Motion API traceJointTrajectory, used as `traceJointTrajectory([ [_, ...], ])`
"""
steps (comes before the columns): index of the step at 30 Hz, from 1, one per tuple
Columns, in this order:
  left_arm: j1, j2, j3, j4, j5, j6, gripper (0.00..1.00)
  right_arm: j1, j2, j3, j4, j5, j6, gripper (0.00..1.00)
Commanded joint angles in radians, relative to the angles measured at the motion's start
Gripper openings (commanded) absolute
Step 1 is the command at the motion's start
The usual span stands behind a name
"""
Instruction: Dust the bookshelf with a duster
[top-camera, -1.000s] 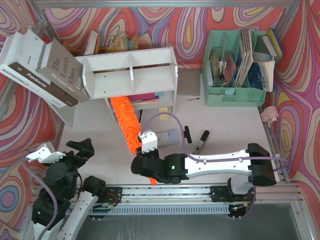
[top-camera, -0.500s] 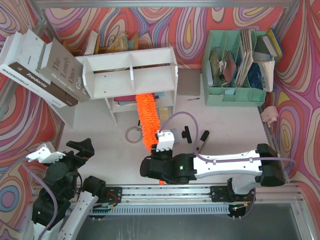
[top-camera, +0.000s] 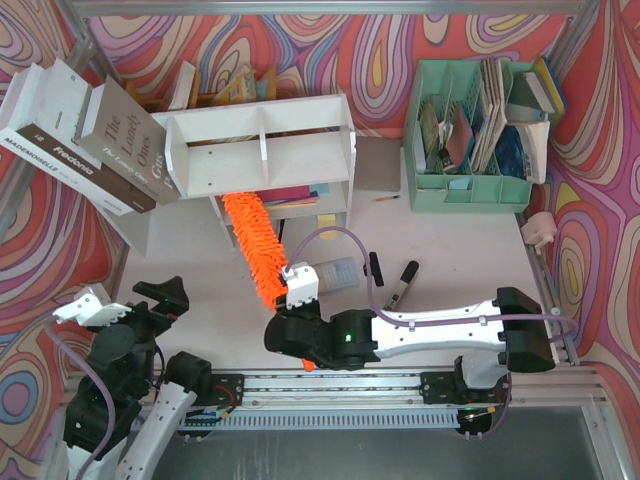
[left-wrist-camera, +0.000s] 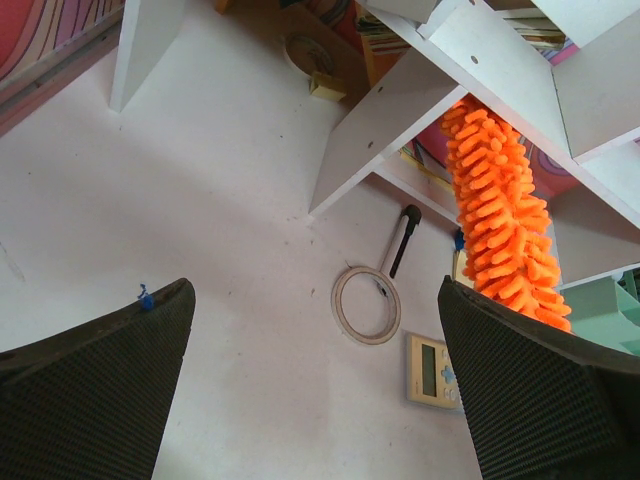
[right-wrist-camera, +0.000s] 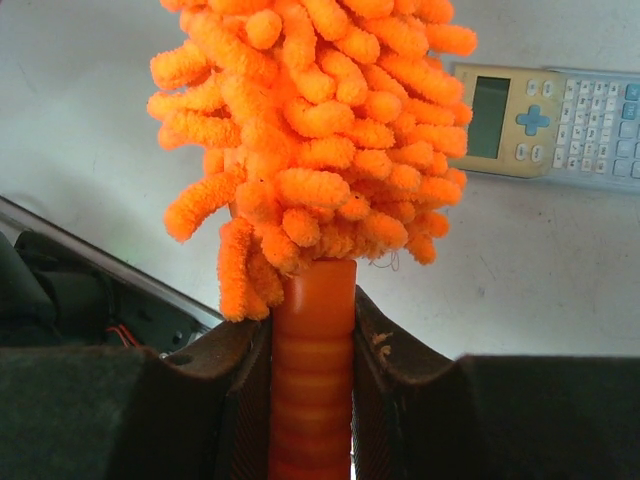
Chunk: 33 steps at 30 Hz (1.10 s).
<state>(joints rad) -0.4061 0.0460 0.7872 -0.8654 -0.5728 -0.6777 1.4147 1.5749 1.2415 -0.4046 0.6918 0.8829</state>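
The white bookshelf (top-camera: 300, 118) stands at the back left of the table. The orange fluffy duster (top-camera: 255, 250) slants from my right gripper (top-camera: 290, 318) up and left, with its tip under the bookshelf's lower tier. My right gripper (right-wrist-camera: 312, 390) is shut on the duster's orange handle (right-wrist-camera: 312, 360), just below the fluff (right-wrist-camera: 310, 140). The left wrist view shows the duster (left-wrist-camera: 500, 230) reaching under the shelf boards (left-wrist-camera: 400, 110). My left gripper (top-camera: 165, 295) is open and empty at the near left, with its jaws wide apart (left-wrist-camera: 315, 400) above bare table.
A mint green organizer (top-camera: 475, 130) full of books stands at the back right. Large books (top-camera: 90, 135) lean at the left of the shelf. A tape ring (left-wrist-camera: 366, 305), a calculator (right-wrist-camera: 560, 125) and a black clip (top-camera: 400, 285) lie on the table.
The right arm swung the duster to the right half a second ago, then back left to where it was a second ago. The left arm has not moved.
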Motion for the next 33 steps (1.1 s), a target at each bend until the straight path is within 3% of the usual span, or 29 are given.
traceJointTrajectory([
  [1,-0.005,0.008,-0.013,0.014,-0.001,0.000,0.99,0.006,-0.017,0.038,-0.005,0.086,0.012,0.00],
  [8,-0.005,0.014,-0.014,0.018,0.004,0.001,0.98,0.007,-0.103,-0.017,-0.331,0.241,0.381,0.00],
  [11,-0.005,0.012,-0.014,0.017,0.004,0.001,0.98,0.004,-0.127,-0.032,-0.395,0.260,0.448,0.00],
  [17,-0.005,0.011,-0.014,0.019,0.007,0.001,0.98,0.004,-0.096,-0.023,-0.232,0.194,0.277,0.00],
  [22,-0.004,0.008,-0.014,0.017,0.004,0.002,0.99,0.007,-0.054,-0.002,-0.041,0.115,0.041,0.00],
  [33,-0.005,0.008,-0.013,0.017,0.006,0.001,0.99,0.004,-0.116,-0.052,-0.277,0.217,0.270,0.00],
])
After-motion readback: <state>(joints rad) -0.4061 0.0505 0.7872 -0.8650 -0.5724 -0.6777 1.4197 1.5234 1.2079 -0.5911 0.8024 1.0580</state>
